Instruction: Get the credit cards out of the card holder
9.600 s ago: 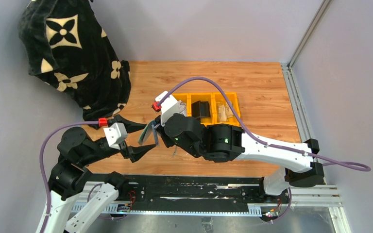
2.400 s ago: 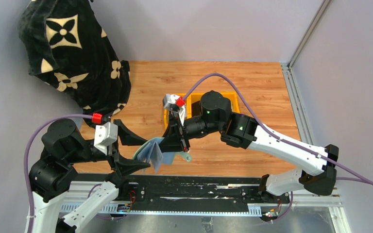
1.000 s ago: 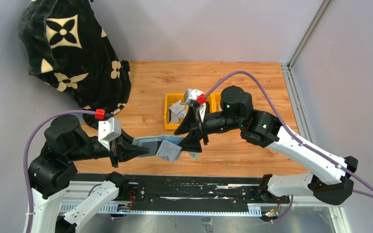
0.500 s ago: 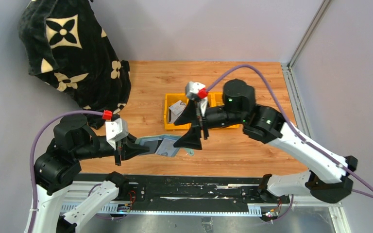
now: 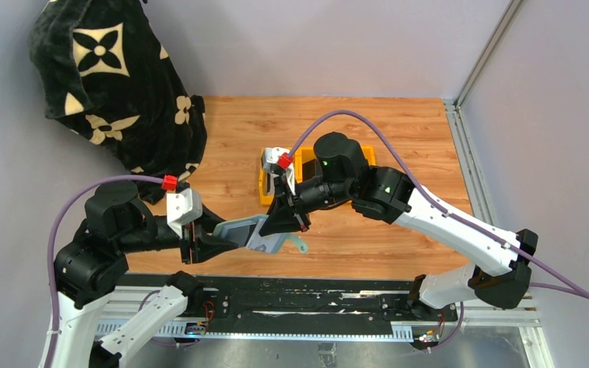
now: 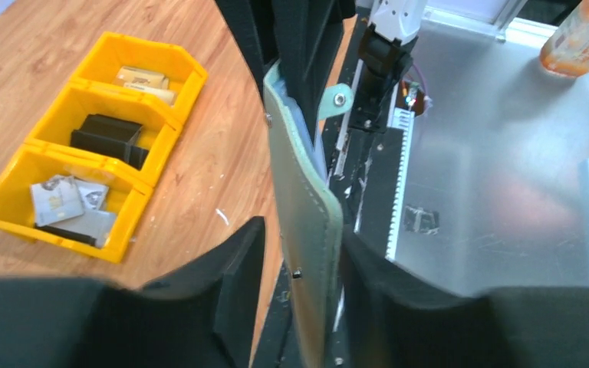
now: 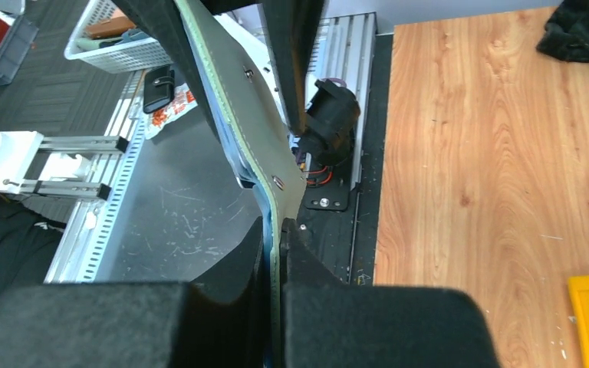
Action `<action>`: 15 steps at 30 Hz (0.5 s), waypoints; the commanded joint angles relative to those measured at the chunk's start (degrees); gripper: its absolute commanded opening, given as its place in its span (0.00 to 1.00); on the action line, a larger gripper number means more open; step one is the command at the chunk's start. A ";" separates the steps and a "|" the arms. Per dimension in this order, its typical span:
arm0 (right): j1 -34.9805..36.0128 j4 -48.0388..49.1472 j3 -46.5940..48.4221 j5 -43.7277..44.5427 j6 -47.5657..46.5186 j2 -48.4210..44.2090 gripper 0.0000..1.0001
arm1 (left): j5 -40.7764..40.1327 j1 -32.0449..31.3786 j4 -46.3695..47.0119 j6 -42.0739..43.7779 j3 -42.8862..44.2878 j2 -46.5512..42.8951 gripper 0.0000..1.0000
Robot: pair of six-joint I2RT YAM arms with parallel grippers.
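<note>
The sage-green card holder (image 5: 238,231) hangs in the air over the table's near edge, between my two grippers. My right gripper (image 5: 280,222) is shut on its right flap; in the right wrist view the flap (image 7: 238,100) is pinched between the two pads (image 7: 281,226). My left gripper (image 5: 226,239) is round its left end. In the left wrist view the holder (image 6: 307,207) rests against one finger, with a narrow gap to the other (image 6: 304,230). The closure tab (image 5: 299,247) hangs free. Grey cards (image 6: 65,203) lie in the yellow bin's end compartment. A pale card shows in the holder's right part.
The yellow three-part bin (image 5: 264,188) stands mid-table, partly behind my right arm. A black wallet-like item (image 6: 107,138) is in its middle compartment, pale items (image 6: 146,77) in the third. A black patterned blanket (image 5: 115,84) hangs at far left. The black rail (image 5: 314,295) runs along the near edge.
My right gripper was open above the bin; it has moved down and left and shut on the holder's right flap. The left arm and the holder have barely moved.
</note>
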 commanded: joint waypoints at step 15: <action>1.13 -6.33 -2.16 -4.80 0.21 -3.14 0.00 | 9.46 0.24 -0.04 -1.60 -3.03 4.86 0.51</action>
